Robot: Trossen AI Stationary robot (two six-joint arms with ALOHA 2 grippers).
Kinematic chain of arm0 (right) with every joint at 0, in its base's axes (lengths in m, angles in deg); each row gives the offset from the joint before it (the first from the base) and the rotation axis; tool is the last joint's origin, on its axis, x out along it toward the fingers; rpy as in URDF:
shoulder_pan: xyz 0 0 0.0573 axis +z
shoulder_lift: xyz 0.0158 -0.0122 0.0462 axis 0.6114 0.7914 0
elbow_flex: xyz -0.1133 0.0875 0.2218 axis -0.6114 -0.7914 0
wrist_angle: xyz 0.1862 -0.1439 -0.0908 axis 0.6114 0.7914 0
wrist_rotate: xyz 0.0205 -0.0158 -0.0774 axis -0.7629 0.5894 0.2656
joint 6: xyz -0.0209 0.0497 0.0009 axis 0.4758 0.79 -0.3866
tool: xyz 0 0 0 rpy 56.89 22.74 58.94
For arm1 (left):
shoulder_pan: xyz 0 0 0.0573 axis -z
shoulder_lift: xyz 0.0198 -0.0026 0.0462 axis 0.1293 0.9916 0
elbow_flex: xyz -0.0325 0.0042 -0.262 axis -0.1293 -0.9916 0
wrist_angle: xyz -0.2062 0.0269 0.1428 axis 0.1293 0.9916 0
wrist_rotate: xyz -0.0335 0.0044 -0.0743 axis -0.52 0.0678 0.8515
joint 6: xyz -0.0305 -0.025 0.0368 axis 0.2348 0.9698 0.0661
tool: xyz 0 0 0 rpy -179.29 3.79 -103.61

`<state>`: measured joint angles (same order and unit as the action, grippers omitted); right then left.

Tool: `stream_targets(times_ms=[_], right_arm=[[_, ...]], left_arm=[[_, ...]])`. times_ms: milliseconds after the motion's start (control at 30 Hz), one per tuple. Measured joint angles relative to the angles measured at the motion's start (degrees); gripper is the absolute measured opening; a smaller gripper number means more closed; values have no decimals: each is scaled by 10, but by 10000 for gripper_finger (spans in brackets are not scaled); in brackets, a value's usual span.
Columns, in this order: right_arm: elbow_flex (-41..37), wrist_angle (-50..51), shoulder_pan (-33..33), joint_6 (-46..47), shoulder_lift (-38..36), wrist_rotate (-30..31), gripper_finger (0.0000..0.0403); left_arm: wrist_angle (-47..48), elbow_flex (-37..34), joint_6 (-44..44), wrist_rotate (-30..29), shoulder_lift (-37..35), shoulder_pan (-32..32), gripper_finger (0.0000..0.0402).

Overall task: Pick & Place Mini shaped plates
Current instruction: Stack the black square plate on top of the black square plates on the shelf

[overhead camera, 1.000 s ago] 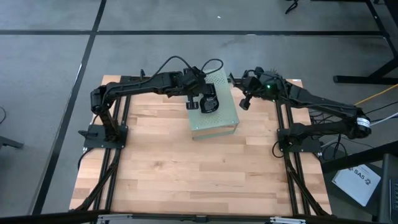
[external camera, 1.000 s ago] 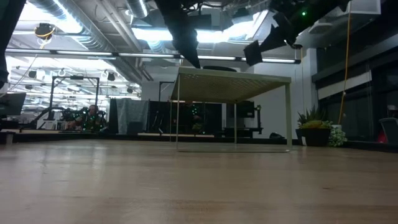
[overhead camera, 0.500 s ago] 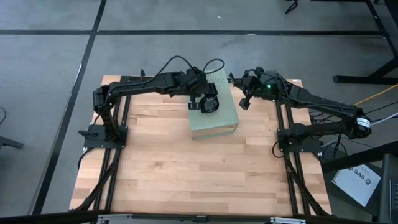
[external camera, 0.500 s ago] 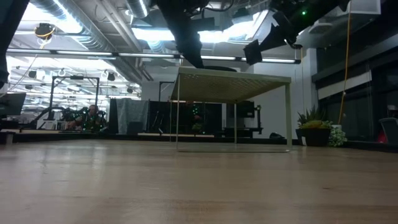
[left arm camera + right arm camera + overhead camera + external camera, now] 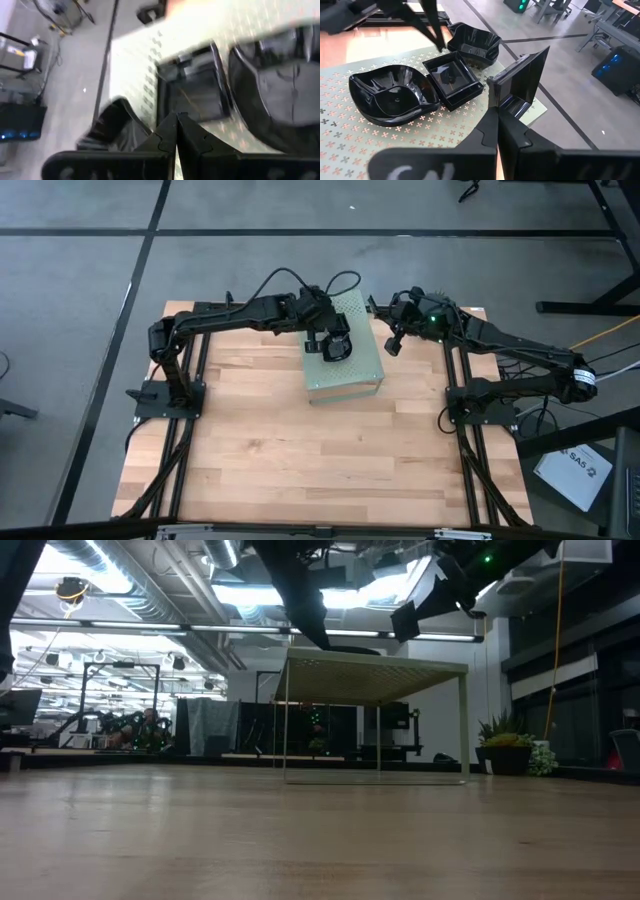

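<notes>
On perforated green box (image 5: pixel 395 135), glossy black square plate (image 5: pixel 452 80), wavy dishes (image 5: pixel 390 92), left gripper (image 5: pixel 176 122) clenched empty, right gripper (image 5: pixel 496 117) gripping square plate (image 5: pixel 522 80)

**The room around my worktop**

My worktop (image 5: pixel 300 450) is pale wood planking on a dark metal frame. Beneath it I see grey floor (image 5: pixel 80 300) crossed by dark lines (image 5: pixel 300 232). Looking level across the boards, I see an open hall with bright ceiling light strips (image 5: pixel 120 575), exposed ducts (image 5: pixel 160 585), potted plants (image 5: pixel 510 752) at the right, and desks with equipment (image 5: pixel 120 730) far off to the left.
</notes>
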<state>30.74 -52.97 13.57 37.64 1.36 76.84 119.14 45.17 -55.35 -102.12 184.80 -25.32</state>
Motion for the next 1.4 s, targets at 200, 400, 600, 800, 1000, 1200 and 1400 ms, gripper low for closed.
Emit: stream_targets(times_ms=[200,400,600,800,1000,1200,1400], right_arm=[[0,0,0,0,0,0,2],[0,0,0,0,0,0,2],[0,0,0,0,0,0,2],[0,0,0,0,0,0,2],[0,0,0,0,0,0,2],[0,0,0,0,0,0,2],[0,-1,0,0,0,0,2]], left_arm=[[-5,0,0,23,4,-2,2],[0,-1,8,30,8,-5,2],[3,-1,19,40,8,-11,4],[-7,-1,20,42,8,-13,2],[-35,-1,20,30,-2,-10,2],[13,0,20,37,-19,-7,2],[21,0,28,65,-4,-5,3]])
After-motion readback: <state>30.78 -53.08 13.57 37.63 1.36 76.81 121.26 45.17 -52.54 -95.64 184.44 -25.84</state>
